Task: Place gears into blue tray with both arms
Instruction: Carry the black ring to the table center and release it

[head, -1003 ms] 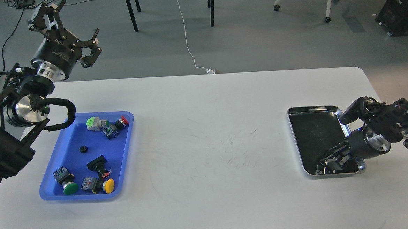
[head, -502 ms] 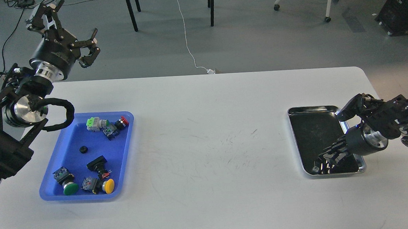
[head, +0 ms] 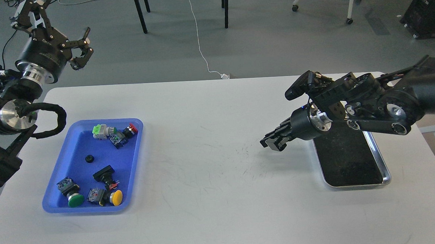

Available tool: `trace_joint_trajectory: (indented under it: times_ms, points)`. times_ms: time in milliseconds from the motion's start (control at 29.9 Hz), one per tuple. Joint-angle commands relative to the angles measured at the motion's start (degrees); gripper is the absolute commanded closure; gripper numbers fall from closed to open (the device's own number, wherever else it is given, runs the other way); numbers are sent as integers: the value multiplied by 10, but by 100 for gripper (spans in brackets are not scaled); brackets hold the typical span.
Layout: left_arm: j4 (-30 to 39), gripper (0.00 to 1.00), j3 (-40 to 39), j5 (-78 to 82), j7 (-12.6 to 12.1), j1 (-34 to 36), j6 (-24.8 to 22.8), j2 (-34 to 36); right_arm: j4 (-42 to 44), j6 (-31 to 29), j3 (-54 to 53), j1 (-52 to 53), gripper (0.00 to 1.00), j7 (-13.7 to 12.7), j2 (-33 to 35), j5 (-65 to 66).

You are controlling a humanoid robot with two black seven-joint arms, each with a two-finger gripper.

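Blue plastic tray (head: 78, 144) with rounded corners sits on the white table (head: 214, 196); I use it as my landmark. Inside it I count one tiny black toothed gear (head: 89, 159) near the middle and five coloured push-button switches (head: 110, 176) around it. Well to its right lies one shiny steel tray (head: 385, 172), its dark bottom bare. My left gripper (head: 62, 41) hangs above and behind the blue tray, fingers spread, holding nothing. My right gripper (head: 274, 140) hovers just left of the steel tray, fingers drawn together; I cannot tell if it carries a gear.
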State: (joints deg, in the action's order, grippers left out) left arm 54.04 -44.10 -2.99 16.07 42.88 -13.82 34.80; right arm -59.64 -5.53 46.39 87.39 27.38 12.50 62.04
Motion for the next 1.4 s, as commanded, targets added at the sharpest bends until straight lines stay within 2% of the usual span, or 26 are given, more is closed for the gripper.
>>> trace_joint_trajectory:
  times_ms: [0, 201, 602, 970, 1070, 1170, 1204, 1304, 1371]
  points:
    - [0, 2, 2, 0, 2, 0, -1, 5, 28, 32, 1, -27, 81, 2, -49, -7]
    - [0, 2, 2, 0, 2, 0, 0, 10, 60, 36, 2, -55, 81, 3, -99, -20]
    - [0, 2, 1, 0, 3, -1, 0, 15, 94, 39, 5, -93, 78, 3, -125, -30]
    - [5, 2, 4, 0, 1, -1, -1, 26, 96, 49, -2, -99, 39, 5, -125, -34]
    - [5, 2, 4, 0, 1, -1, -2, 31, 95, 52, -26, -90, 29, 4, -103, -48]
    - [5, 2, 6, 4, -2, 0, -15, 44, 102, 51, -106, -79, 8, 0, -55, -87]
    - [5, 2, 7, 7, -4, 3, -28, 48, 103, 50, -134, -78, 4, 0, -36, -106]
    - [8, 2, 7, 18, -7, 11, -67, 52, 98, 47, -229, -84, 4, 0, 30, -142]
    - [25, 2, 8, 33, -7, 23, -69, 53, 92, 47, -286, -95, 3, 0, 73, -144]
